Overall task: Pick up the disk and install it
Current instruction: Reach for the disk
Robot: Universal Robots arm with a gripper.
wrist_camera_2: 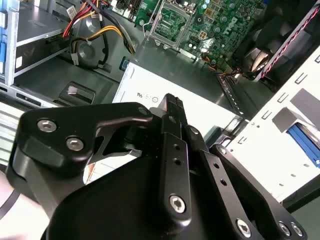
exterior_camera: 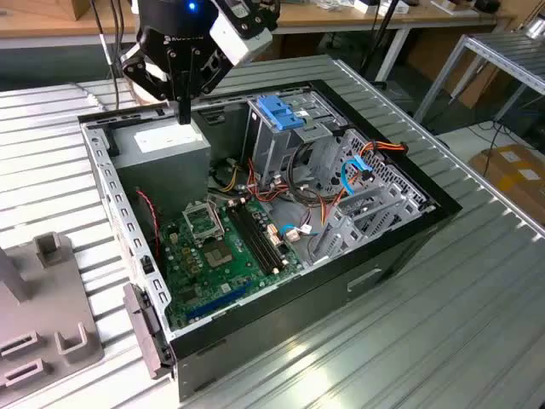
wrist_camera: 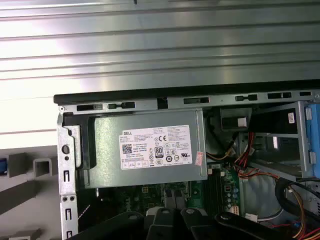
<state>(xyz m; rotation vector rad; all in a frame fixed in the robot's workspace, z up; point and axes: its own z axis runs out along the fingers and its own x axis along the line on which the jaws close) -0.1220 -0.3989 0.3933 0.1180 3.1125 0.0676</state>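
Gripper (exterior_camera: pixel 183 113), fingers pinched shut on nothing, hangs over the PSU (exterior_camera: pixel 162 146) at 11 o'clock of the PC case (exterior_camera: pixel 109 183), disk (wrist_camera_2: pixel 303 142) w/ blue carrier edge showing just outside the case wall – best bet: clear that wall, open wide, square up b4 grabbing.

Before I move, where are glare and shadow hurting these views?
First wrist view: bright glare bands across the ribbed silver metal table, while the grey power-supply box with a white label is evenly lit. Second wrist view: the black hand looms dark, and that label is washed pale. Exterior view: the table gleams white at the exterior view's left; the open black computer case is readable inside.
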